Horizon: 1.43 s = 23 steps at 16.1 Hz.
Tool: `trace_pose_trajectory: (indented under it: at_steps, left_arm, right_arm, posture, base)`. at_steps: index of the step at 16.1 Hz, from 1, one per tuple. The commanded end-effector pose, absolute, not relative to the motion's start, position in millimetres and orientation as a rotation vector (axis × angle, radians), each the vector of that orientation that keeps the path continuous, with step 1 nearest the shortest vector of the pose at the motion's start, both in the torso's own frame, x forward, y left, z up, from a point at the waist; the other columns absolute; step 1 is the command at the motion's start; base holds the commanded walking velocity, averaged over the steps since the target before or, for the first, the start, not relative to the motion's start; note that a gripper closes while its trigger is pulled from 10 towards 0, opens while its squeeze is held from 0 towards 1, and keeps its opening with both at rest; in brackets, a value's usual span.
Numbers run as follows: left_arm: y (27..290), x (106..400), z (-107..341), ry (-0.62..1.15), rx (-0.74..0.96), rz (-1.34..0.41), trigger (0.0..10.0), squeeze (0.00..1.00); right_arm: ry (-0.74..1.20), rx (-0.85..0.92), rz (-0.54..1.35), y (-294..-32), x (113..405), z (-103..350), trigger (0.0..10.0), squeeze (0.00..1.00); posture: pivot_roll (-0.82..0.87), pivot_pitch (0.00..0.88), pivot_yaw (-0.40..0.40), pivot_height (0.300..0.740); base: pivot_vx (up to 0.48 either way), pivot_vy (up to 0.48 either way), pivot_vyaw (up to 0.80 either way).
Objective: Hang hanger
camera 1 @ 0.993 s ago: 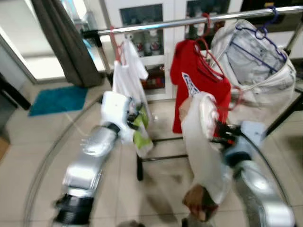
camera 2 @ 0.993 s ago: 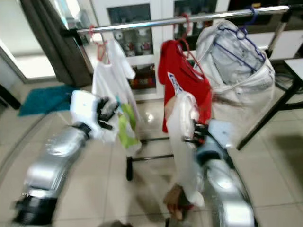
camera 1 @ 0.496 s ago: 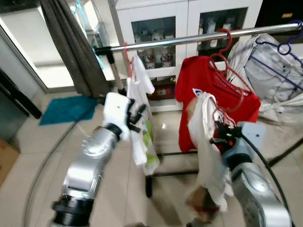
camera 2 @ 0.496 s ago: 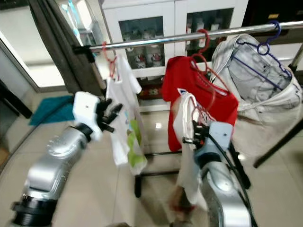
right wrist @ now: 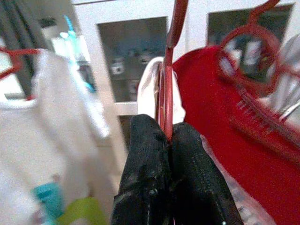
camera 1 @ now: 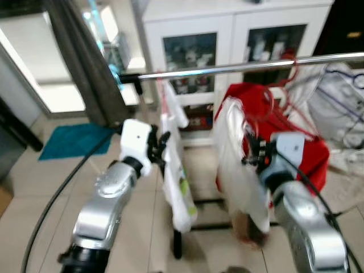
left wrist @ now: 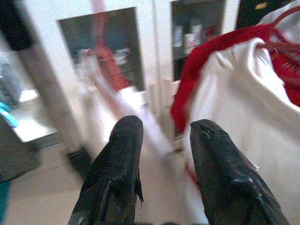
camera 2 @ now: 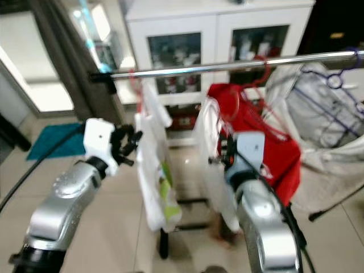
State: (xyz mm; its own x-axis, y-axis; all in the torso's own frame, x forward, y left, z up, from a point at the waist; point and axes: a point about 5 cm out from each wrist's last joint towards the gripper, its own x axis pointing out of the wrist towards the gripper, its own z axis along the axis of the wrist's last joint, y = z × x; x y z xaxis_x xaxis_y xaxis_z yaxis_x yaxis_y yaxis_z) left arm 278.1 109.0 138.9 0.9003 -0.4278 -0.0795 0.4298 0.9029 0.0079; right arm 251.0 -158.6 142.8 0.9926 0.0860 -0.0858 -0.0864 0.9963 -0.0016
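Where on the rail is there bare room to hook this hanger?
Free: the stretch of rail between the white shirt and the red shirt, above the right gripper, which is shut on the red hanger. Crowded: from the red shirt rightward, where the grey garment and hangers bunch. The left gripper hangs open.

The rail (camera 1: 250,65) is shiny polished metal. The red hanger (right wrist: 166,89) looks like smooth, glossy plastic, pinched between the matt, finely textured black fingers (right wrist: 145,159) of the right gripper (right wrist: 169,136). The white garment (camera 1: 239,165) on it is soft, matt cloth, as are the red shirt (camera 1: 310,153) and the white printed shirt (camera 1: 176,176). Both arms are brushed silver metal. The floor (camera 1: 40,187) is glossy tile, the cabinet (camera 1: 227,28) smooth white with glass panes
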Motion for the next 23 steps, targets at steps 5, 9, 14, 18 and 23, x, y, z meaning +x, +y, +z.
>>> trace_pose_trajectory:
  at_steps: [5,9,14,18,23]
  left_arm:
    - [116,277,150,0.035,0.043,-0.459,10.0,0.00]
    - [109,274,161,0.030,0.078,-0.639,10.0,0.00]
    - [106,271,169,0.050,0.128,-0.800,10.0,0.00]
    - [104,267,171,0.060,0.127,-0.845,10.0,0.00]
    - [105,263,165,0.093,0.132,-0.870,10.0,0.00]
  right_arm:
    - [-0.007,-0.081,0.144,-156,279,176,10.0,0.00]
    - [0.042,-0.103,0.140,-157,303,177,10.0,0.00]
    - [0.150,-0.127,0.082,-165,349,179,10.0,0.00]
    - [0.284,-0.150,0.034,-171,358,167,10.0,0.00]
    - [0.359,-0.132,0.043,-173,349,149,10.0,0.35]
  posture:
    - [0.01,0.016,0.089,0.740]
    - [0.02,0.021,0.094,0.740]
    - [0.02,0.024,0.108,0.740]
    - [0.03,0.026,0.101,0.740]
    - [0.02,0.025,0.107,0.740]
  base:
    - [0.067,0.000,0.00]
    - [0.000,0.000,0.00]
    - [0.000,0.000,0.00]
    - [0.000,0.000,0.00]
    - [0.000,0.000,0.00]
